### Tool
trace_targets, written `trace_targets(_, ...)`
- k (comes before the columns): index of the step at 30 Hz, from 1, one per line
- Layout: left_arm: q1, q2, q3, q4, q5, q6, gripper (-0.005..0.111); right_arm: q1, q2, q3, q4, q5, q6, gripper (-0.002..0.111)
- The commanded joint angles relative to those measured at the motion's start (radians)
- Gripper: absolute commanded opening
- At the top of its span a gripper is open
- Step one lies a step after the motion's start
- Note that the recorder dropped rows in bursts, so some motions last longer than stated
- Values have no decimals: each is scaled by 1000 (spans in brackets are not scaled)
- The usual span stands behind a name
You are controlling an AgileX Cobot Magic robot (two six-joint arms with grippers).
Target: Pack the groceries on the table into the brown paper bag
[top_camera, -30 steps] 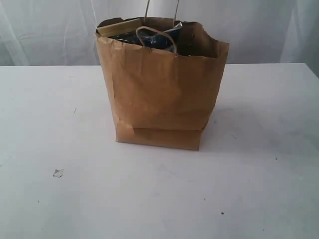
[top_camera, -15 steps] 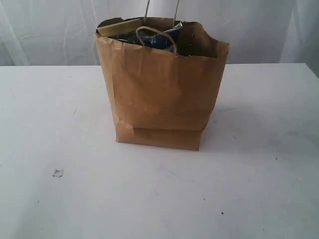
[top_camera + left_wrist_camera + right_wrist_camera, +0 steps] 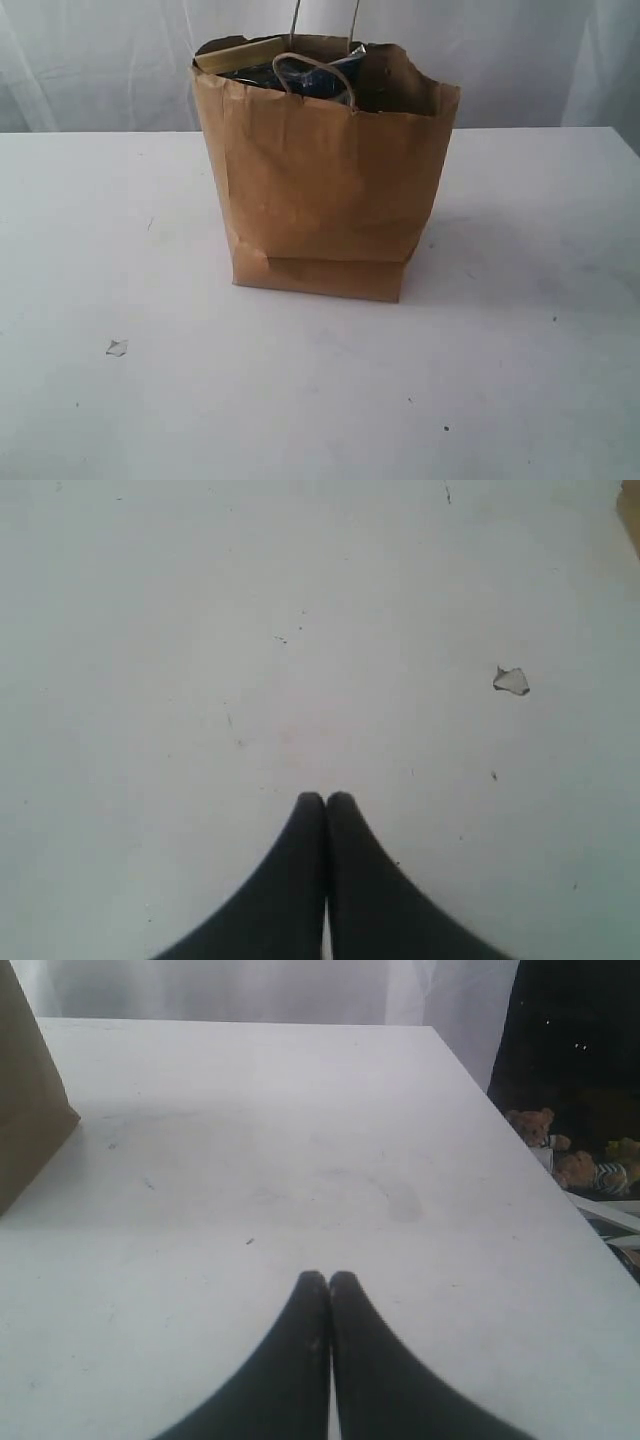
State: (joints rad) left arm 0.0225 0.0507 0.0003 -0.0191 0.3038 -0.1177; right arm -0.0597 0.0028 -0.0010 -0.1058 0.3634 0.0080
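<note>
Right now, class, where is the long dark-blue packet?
In the exterior view the packet sits inside the brown paper bag standing mid-view on the table, showing at the open top behind the front handle.

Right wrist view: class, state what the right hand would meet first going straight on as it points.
Nothing stands in its line: the right hand, shut, points over bare table, with the brown paper bag off to one side. Depth is unclear; angled down, it would touch the table first.

The brown paper bag was matt, creased kraft paper, the surface smooth, faintly specked white, and the left fingers matt black.
</note>
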Motion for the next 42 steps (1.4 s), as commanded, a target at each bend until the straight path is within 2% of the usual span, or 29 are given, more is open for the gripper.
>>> trace_targets(1,-8,-6,0,6,3,20,0,1,-3,1,4,-11,-8,0)
trace_targets(42,-51,-3,0,6,7,29,0,1,-3,1,4,-11,-8,0)
